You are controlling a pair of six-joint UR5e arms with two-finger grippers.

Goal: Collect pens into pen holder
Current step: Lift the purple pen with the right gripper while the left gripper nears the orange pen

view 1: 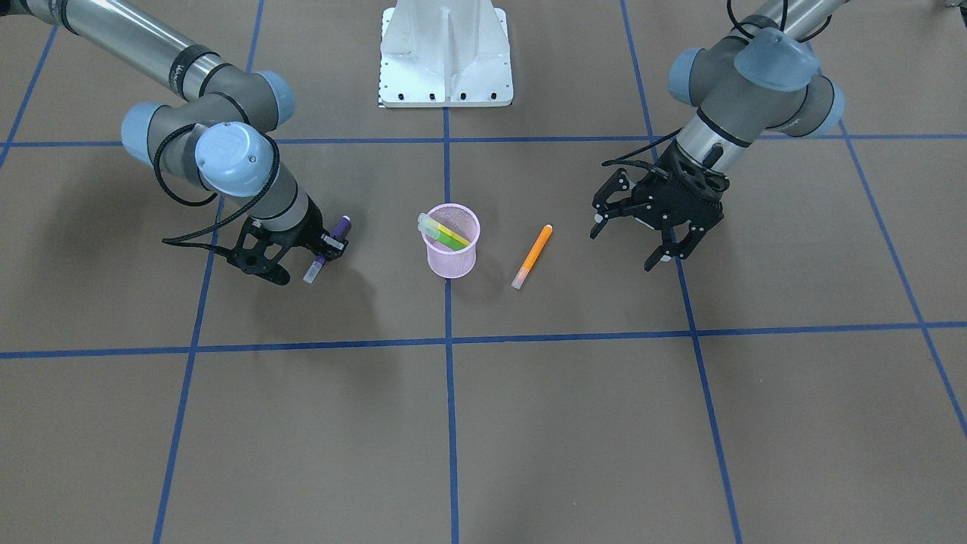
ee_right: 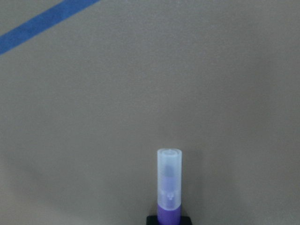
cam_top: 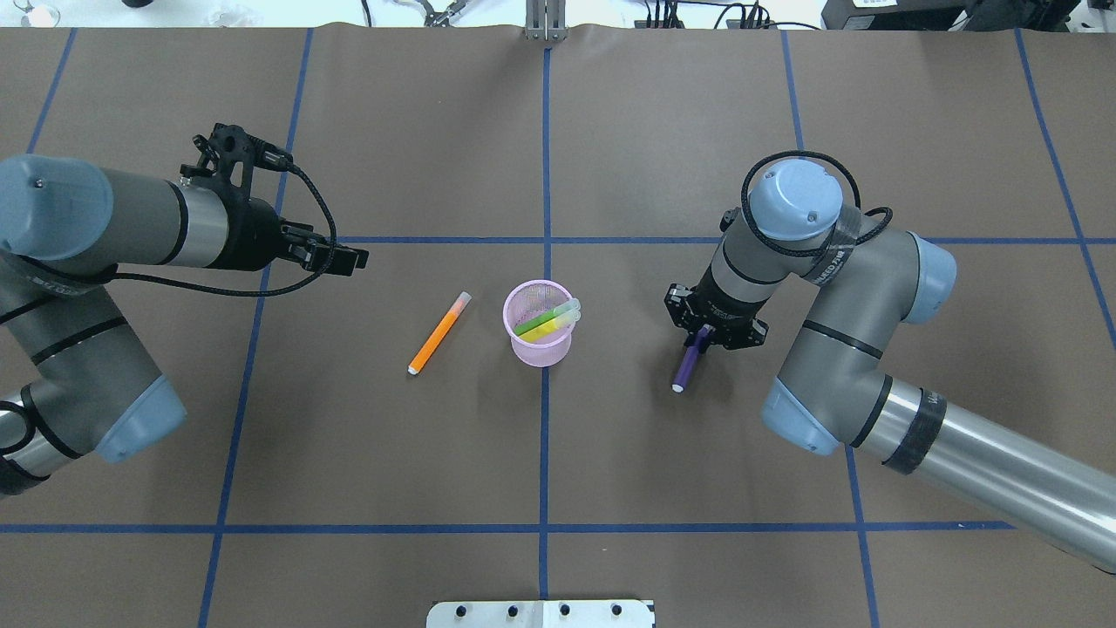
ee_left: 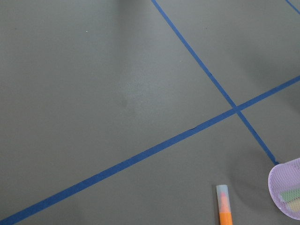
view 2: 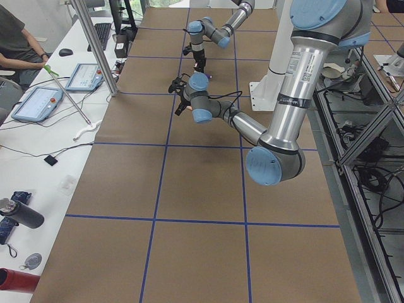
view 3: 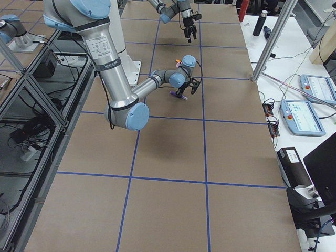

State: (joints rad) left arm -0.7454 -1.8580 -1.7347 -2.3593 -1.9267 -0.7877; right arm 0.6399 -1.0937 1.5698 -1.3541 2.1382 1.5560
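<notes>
From my left wrist, the pen holder (ee_left: 281,180) is sliced by the frame's right edge. The orange pen (ee_left: 224,206) beside it runs off the bottom. Inside the holder, the green pen (cam_top: 536,322) and yellow pen (cam_top: 542,330) vanish below the rim. On the holder's other side, my right gripper (cam_top: 700,336) clamps the purple pen (cam_top: 684,371), hiding its middle. In both side views the holder is too small to make out.

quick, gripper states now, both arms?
Left gripper: open, holding nothing.
Right gripper: closed on the purple pen.
</notes>
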